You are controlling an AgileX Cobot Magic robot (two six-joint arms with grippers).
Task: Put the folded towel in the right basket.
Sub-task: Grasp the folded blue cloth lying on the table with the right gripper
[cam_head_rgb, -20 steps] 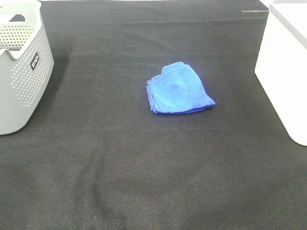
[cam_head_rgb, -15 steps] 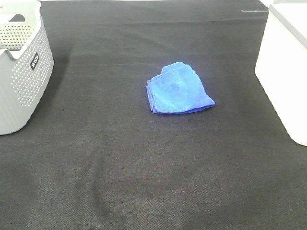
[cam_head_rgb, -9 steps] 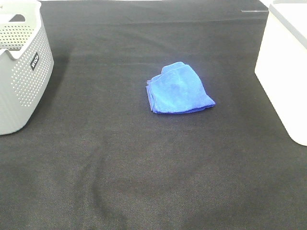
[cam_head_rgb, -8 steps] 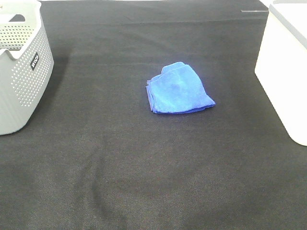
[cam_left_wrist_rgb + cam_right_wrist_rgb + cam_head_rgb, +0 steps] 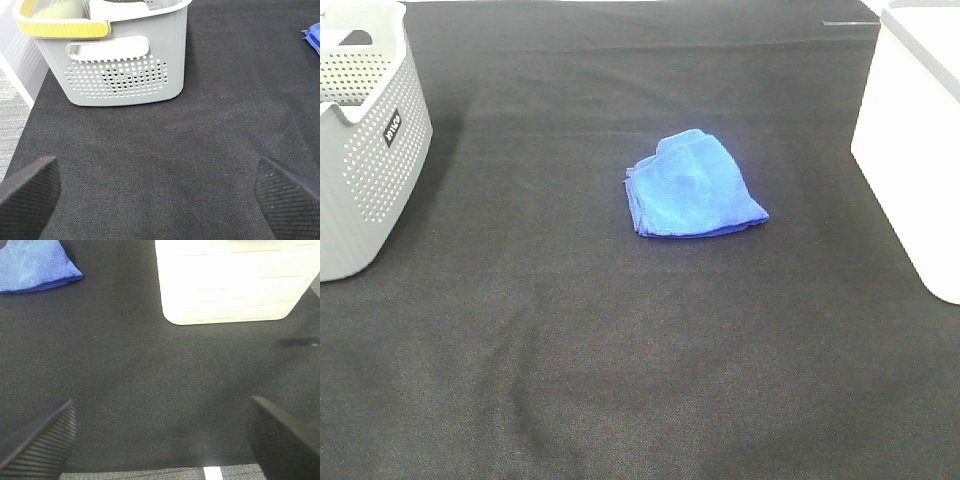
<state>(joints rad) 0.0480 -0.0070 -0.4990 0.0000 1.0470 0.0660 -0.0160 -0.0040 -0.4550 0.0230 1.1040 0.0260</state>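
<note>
The right hand (image 5: 160,440) is spread wide and holds nothing, with only bare black tabletop (image 5: 570,350) beneath it. It is raised and drawn back at the near edge, and does not show in the high view at all. Ahead of it and to its inner side, toward the middle of the tabletop, lies the blue folded towel (image 5: 692,187). The towel lies flat and free, touched by nothing. About as far ahead, on the hand's outer side, stands the white right basket (image 5: 230,285), well apart from the towel.

The left hand (image 5: 160,197) is likewise released and empty. The grey perforated left basket (image 5: 125,65) stands ahead of it, and a corner of the towel shows far off on its inner side.

As I judge it, the task is at its very start: the reach for the towel has not begun. The next move falls most naturally to the right hand, which is on the same side as the target basket. It should travel forward and inward until it hangs over the cloth, then come down with its jaws open. It needs to pinch through all the folded layers, ideally near a thick edge or the raised fold, so the towel lifts as one bundle. Only then comes the carry outward and over the basket's rim.
</note>
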